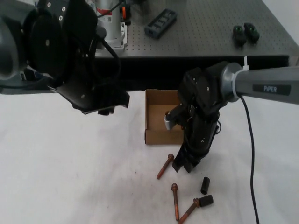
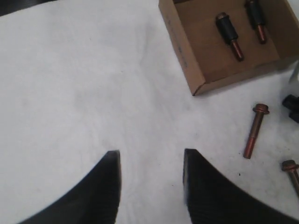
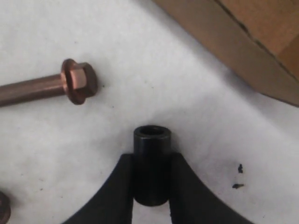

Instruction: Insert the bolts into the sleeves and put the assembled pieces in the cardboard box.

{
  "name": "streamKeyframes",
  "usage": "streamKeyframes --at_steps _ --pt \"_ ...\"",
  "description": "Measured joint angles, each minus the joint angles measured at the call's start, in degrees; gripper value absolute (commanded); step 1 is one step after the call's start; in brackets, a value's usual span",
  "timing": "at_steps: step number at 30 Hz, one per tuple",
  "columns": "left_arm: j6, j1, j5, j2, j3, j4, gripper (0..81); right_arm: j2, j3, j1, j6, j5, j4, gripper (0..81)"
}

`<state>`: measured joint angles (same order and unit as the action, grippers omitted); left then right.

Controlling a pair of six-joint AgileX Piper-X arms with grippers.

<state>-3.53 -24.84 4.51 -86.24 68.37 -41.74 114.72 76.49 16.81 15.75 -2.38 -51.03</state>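
Pinching short black hollow sleeve (image 3: 152,179), right gripper (image 3: 152,159)

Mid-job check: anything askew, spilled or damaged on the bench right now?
Nothing stands out. The right hand holds a sleeve, two assembled pieces lie inside the cardboard box, and the loose bolts lie flat on the white cloth, undamaged.

Pale lettering (image 1: 274,88) runs along the right arm's grey forearm (image 1: 247,84), right of the cardboard box (image 1: 161,136); no other print is legible.
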Motion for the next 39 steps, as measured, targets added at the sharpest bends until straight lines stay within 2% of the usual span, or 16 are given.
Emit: streamKeyframes --at_steps 4,8,12,19,24,36,39 --pt "1.3 -0.2 5.4 -4.4 0.0 3.4 31.4 -0.2 0.0 0.0 0.4 0.1 -0.2 5.0" --pt "3.1 -1.8 9.4 -10.3 1.9 3.8 31.4 -3.4 -1.5 -1.8 -1.7 2.4 -0.5 5.0" --pt "6.0 -7.5 12.3 -21.1 10.6 -0.2 31.4 -15.9 -7.5 -5.5 -5.9 3.4 -0.1 5.0" --pt "7.4 -11.9 12.7 -31.4 20.9 -3.8 31.4 -37.8 -20.2 -11.5 -12.4 3.8 -0.5 5.0" --pt "9.1 -13.2 11.7 -35.7 25.9 -6.5 31.4 -45.8 -23.8 -13.4 -13.4 3.9 -1.2 5.0" --pt "10.1 -13.2 6.9 -39.2 27.5 -7.5 31.3 -48.8 -24.1 -13.8 -13.8 4.2 -1.3 5.0" --pt "10.1 -13.2 6.9 -39.2 27.5 -7.5 24.4 -48.8 -24.1 -13.8 -13.8 4.2 -1.3 5.0"
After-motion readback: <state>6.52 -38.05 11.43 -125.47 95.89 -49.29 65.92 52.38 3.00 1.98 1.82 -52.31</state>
